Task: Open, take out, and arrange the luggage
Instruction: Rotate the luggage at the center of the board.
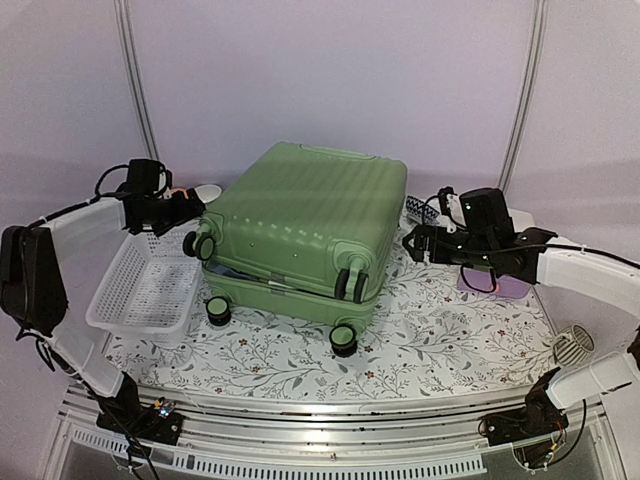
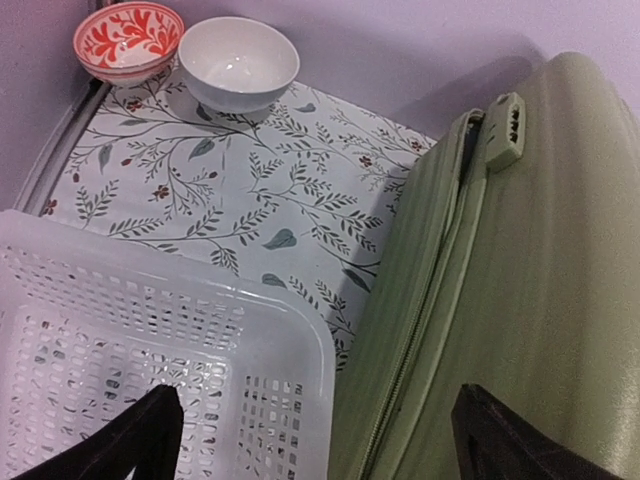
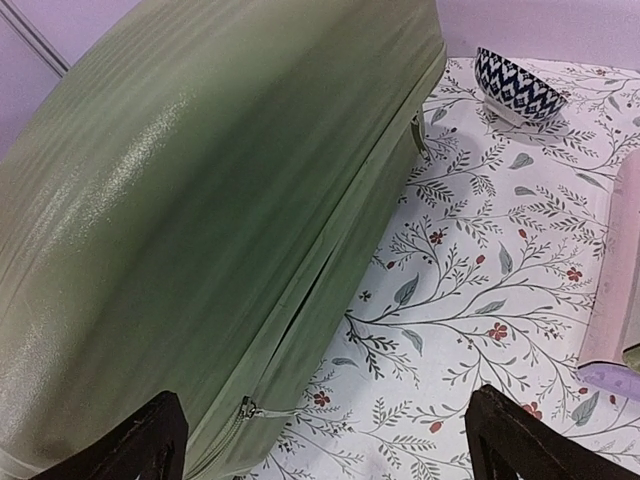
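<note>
The suitcase [image 1: 300,235] lies flat at mid-worktop [image 1: 450,330], shells slightly parted at the wheeled end, while the left claw [image 1: 190,212] and right claw [image 1: 415,243], each with fingers apart, flank its two sides, apparently positioned to raise the lid.

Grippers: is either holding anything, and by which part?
Nothing is held. The left gripper is open by the basket and suitcase; the right gripper is open beside the suitcase.
</note>
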Action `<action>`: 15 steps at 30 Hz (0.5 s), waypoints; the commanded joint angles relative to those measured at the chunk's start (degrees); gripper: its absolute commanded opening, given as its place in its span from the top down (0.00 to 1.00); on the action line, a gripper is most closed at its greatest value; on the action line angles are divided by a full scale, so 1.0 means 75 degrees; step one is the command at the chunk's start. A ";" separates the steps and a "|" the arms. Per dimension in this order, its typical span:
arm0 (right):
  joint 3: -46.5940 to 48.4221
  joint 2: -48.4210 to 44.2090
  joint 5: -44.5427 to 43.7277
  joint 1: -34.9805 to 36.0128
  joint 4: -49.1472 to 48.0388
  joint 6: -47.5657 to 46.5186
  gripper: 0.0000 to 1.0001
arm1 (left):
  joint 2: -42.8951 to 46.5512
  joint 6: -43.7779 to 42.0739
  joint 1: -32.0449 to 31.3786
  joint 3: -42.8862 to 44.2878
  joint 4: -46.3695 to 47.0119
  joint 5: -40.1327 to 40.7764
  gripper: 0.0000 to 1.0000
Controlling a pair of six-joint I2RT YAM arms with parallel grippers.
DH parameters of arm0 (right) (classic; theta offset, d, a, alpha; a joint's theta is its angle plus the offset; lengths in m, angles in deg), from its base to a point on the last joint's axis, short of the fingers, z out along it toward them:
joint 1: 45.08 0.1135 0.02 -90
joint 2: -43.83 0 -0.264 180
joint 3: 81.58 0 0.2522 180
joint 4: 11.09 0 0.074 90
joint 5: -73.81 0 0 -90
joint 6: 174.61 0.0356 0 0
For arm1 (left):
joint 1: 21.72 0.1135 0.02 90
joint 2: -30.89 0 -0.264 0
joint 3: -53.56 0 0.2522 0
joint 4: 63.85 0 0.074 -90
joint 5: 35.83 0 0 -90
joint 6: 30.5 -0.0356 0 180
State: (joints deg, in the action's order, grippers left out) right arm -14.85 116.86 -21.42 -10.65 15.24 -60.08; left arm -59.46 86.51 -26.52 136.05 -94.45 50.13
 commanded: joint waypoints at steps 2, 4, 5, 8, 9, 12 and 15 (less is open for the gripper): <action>0.0449 0.0304 0.0289 -0.0011 0.0315 0.0092 0.01 | 0.0343 -0.0271 -0.0108 -0.0391 0.0766 -0.1869 0.08; 0.0578 0.0437 0.0434 -0.0001 0.0341 0.0083 0.01 | 0.0418 -0.0270 -0.0217 -0.0505 0.0901 -0.2255 0.10; 0.0650 0.0518 0.0480 -0.0007 0.0364 0.0081 0.01 | 0.0415 -0.0297 -0.0286 -0.0495 0.0834 -0.2345 0.11; 0.0858 0.0751 0.0544 -0.0006 0.0523 0.0131 0.01 | 0.0434 -0.0385 -0.0531 -0.0506 0.0609 -0.2398 0.11; 0.0915 0.0794 0.0544 -0.0003 0.0571 0.0175 0.01 | 0.0484 -0.0399 -0.0611 -0.0538 0.0553 -0.2409 0.11; 0.0986 0.0775 0.0355 -0.0001 0.0687 0.0270 0.01 | 0.0757 -0.0380 -0.0876 -0.0814 0.0525 -0.2411 0.11; 0.0986 0.0628 -0.0067 -0.0009 0.0854 0.0322 0.01 | 0.1101 -0.0335 -0.1271 -0.1183 0.0526 -0.2193 0.11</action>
State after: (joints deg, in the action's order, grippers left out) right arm -9.10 122.53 -18.80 -10.65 19.16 -58.90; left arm -53.56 85.42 -31.35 131.26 -86.47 36.17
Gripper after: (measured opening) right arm 0.989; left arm 0.889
